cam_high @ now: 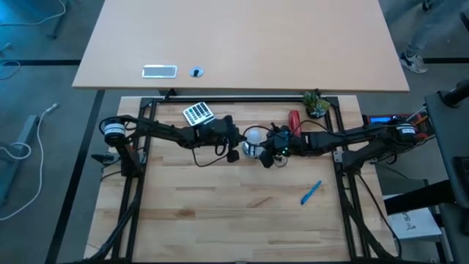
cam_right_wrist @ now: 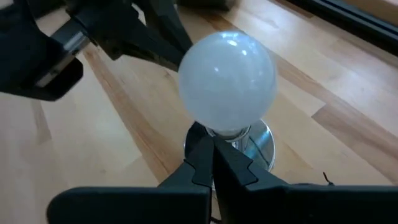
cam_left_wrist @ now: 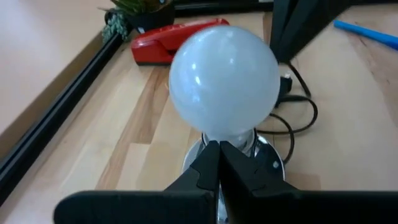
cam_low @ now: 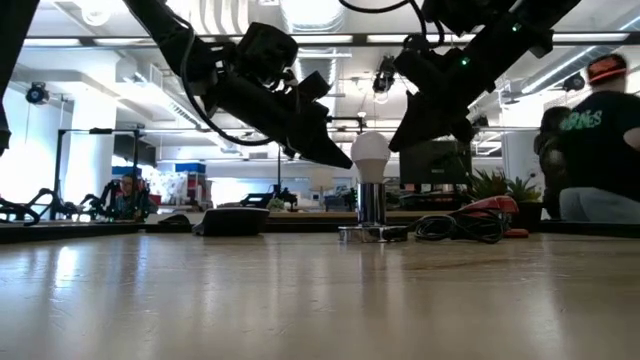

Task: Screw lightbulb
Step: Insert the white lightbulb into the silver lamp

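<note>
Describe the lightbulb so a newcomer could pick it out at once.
Look at the wooden table, near its far edge, where the two arms meet. There the lightbulb stands upright in a shiny silver socket. It is the only frosted white globe; the red stapler beside it lies flat.

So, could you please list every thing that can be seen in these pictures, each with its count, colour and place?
lightbulb: one, whitish, upright in the socket, mid-table between both grippers.
socket: one, shiny silver, black cord coiled beside it.
stapler: one, red, behind the bulb near the plant.
plant: one, green, table's far edge, right side.
pen: one, blue, right part of the table.
white gridded object: one, far left of the bulb.
people: several, one in a dark top, in the room beyond the table.
left gripper: shut, at the bulb's neck.
right gripper: shut, at the neck, opposite side.
</note>
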Motion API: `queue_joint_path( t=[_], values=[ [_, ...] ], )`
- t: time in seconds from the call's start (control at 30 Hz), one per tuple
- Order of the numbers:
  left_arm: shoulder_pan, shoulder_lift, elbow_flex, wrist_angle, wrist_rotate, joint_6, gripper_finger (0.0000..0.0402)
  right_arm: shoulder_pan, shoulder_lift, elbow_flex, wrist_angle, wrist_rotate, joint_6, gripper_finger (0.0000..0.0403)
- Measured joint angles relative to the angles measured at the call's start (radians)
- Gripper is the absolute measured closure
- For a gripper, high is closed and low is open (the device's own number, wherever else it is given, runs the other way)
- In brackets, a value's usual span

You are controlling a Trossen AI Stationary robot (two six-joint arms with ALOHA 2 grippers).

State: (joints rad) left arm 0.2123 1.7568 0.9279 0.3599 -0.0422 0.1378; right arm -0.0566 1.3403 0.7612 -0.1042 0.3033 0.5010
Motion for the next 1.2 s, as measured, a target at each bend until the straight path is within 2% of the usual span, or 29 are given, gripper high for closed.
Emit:
queue_joint_path(
  t=[0.2,0.37,0.43,0.53,0.7,1.2],
  values=[
    [0.0,-0.029,-0.002,-0.033,0.011,0.004,0.0401,0.0,-0.035,0.0,-0.081,0.012,0.024,0.0403],
    [0.0,-0.037,-0.005,-0.027,0.214,0.024,0.0401,-0.001,-0.043,0.0,-0.107,0.051,0.006,0.0403],
    [-0.003,-0.034,-0.005,-0.006,0.24,0.035,0.0401,-0.002,-0.043,0.0,-0.098,0.064,-0.021,0.0403],
    [-0.001,-0.02,-0.005,0.014,0.209,0.037,0.0401,-0.015,-0.043,0.0,-0.088,0.064,-0.041,0.0403],
    [0.001,-0.014,-0.005,0.017,0.095,0.038,0.0401,-0.034,-0.031,0.0,-0.083,0.067,-0.047,0.0403],
    [0.005,-0.014,-0.006,0.019,0.072,0.036,0.0401,-0.033,0.016,0.0,0.017,0.031,-0.066,0.0403]
  ],
)
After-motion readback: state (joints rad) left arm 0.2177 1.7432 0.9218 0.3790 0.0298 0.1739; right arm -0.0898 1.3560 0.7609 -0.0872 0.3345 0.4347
